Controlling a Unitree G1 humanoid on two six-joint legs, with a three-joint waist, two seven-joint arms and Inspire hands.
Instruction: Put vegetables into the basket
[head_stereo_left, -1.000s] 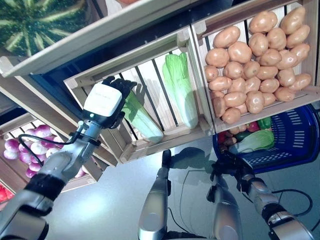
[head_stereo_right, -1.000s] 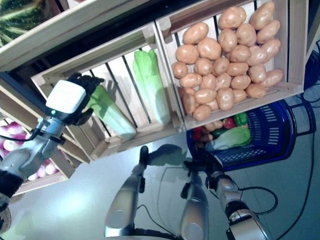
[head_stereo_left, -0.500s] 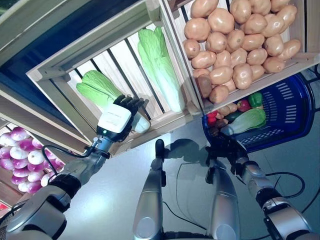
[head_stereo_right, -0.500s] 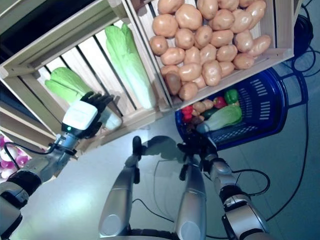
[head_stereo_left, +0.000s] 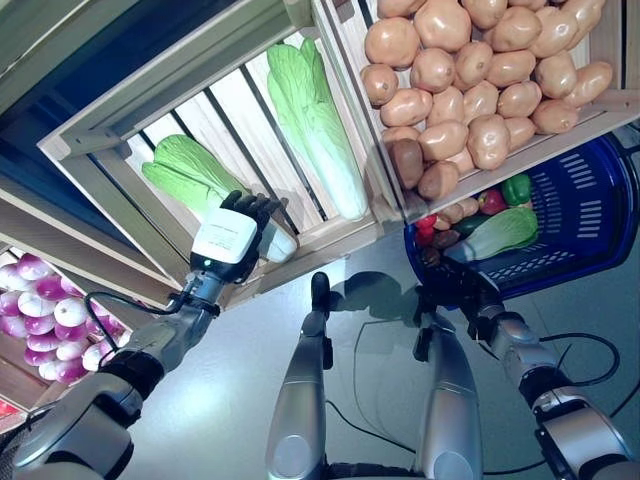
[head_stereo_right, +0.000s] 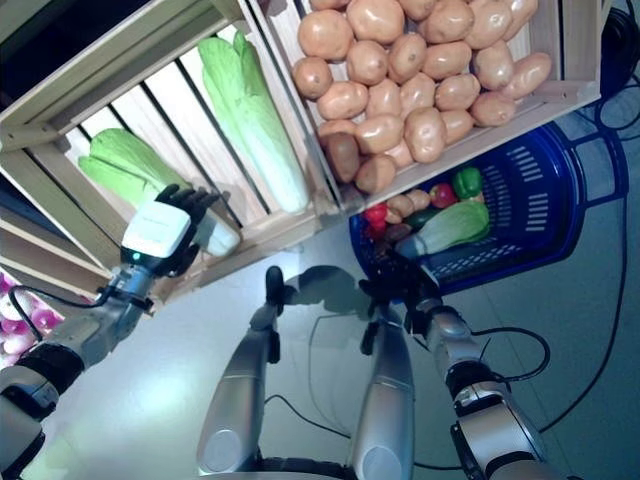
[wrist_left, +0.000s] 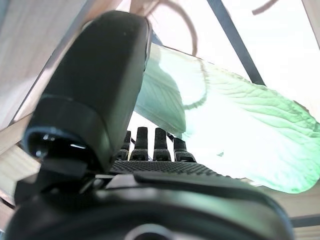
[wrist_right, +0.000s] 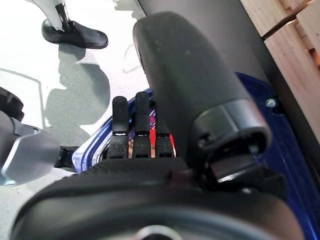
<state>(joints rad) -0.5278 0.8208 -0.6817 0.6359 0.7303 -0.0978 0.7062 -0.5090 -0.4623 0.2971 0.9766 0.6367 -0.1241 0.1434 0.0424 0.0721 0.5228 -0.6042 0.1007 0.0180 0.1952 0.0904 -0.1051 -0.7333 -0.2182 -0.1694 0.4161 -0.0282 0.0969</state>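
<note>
Two long green cabbages lie in a slatted wooden crate (head_stereo_left: 100, 145). My left hand (head_stereo_left: 228, 240), with a white cover on its back, reaches the white stalk end of the left cabbage (head_stereo_left: 185, 172); its fingers (wrist_left: 150, 145) are straight, just short of the leaf (wrist_left: 240, 125). The second cabbage (head_stereo_left: 315, 130) lies to its right. The blue basket (head_stereo_left: 595, 205) holds a cabbage (head_stereo_left: 500, 232), a green pepper (head_stereo_left: 516, 188), a red vegetable and a few potatoes. My right hand (head_stereo_left: 465, 295) is open at its near rim, fingers (wrist_right: 135, 130) straight at the blue edge (wrist_right: 280, 165).
A crate of potatoes (head_stereo_left: 480, 80) sits beside the cabbage crate, right above the basket. Purple onions (head_stereo_left: 40, 310) fill a lower crate at the left. Grey floor lies below the shelves.
The camera has shifted. My left hand has come from the leafy end of the left cabbage down to its white stalk end. The right hand still is open at the basket.
</note>
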